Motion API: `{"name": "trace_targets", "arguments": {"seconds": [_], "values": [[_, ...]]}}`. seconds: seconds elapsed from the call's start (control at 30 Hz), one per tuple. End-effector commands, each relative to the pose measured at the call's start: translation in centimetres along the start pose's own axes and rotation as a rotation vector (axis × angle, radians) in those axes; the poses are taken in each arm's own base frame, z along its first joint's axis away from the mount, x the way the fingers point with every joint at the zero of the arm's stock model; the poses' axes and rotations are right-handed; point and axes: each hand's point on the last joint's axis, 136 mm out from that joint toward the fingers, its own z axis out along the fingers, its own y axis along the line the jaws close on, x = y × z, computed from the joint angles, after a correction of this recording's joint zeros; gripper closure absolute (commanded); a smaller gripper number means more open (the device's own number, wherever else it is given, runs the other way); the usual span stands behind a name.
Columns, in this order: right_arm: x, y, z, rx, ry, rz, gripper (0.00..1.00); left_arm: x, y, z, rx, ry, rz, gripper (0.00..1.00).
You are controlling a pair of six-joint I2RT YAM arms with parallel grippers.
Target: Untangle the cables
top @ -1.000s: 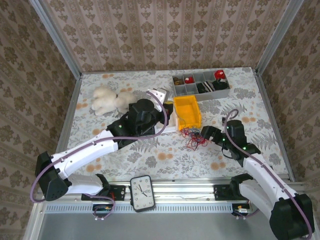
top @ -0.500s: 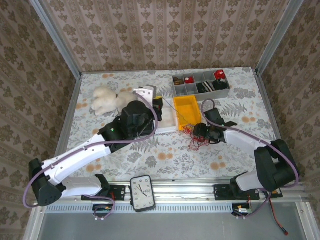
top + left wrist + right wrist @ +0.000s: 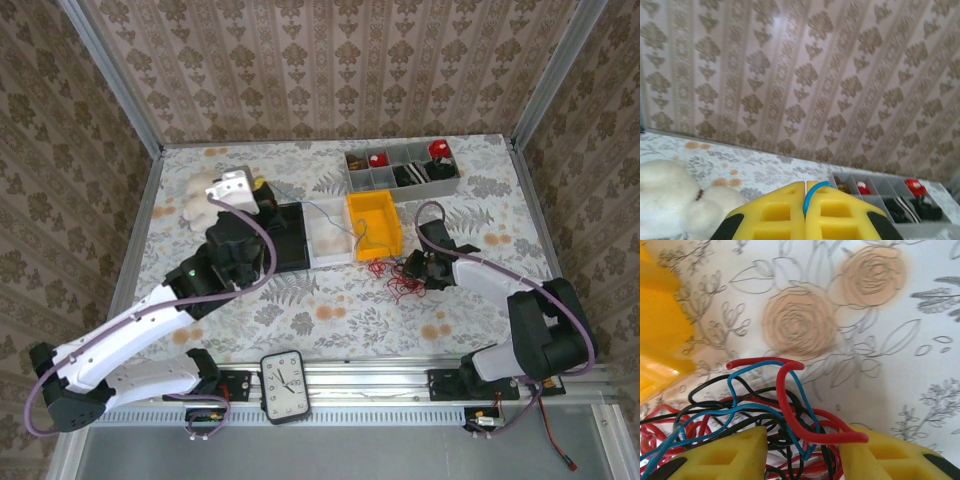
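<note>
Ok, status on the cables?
Left gripper held high, jaws shut on blue cable. Right gripper jaws open, straddling the tangle. Yellow bin close beside it.

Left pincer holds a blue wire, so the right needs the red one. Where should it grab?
I'd grip the red wire at its hairpin bend, which lies topmost on the tangle. Come straight down, the open right pincer straddling the bend's descending leg.

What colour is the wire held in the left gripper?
Blue. The wire shows best in the left wrist view, pinched by the left gripper.
</note>
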Motion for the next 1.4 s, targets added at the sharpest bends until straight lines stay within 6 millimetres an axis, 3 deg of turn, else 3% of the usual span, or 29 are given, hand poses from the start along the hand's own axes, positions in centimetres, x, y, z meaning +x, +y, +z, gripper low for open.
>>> {"name": "trace_targets", "arguments": {"seconds": [0.0, 0.57, 0.97, 1.13, 1.37], "values": [[1.7, -3.2, 0.4, 0.099, 0.049, 0.055, 0.59, -1.5, 2.3, -0.7, -0.103, -0.052, 0.034, 1.0], [1.2, -3.5, -0.2, 0.067, 0.016, 0.138, 0.58, -11.6, 10.3, -5.7, -0.443, -0.3, 0.021, 1.0], [1.2, -3.7, -0.2, 0.063, 0.013, 0.171, 0.58, -17.8, 14.6, -8.5, -0.611, -0.422, 0.019, 1.0], [1.1, -3.8, -0.2, 0.055, 0.013, 0.184, 0.58, -21.0, 15.4, -9.6, -0.64, -0.49, 0.053, 1.0], [0.9, -4.0, -0.1, 0.03, 0.011, 0.223, 0.58, -24.6, 14.8, -9.9, -0.62, -0.534, 0.096, 1.0]]}}
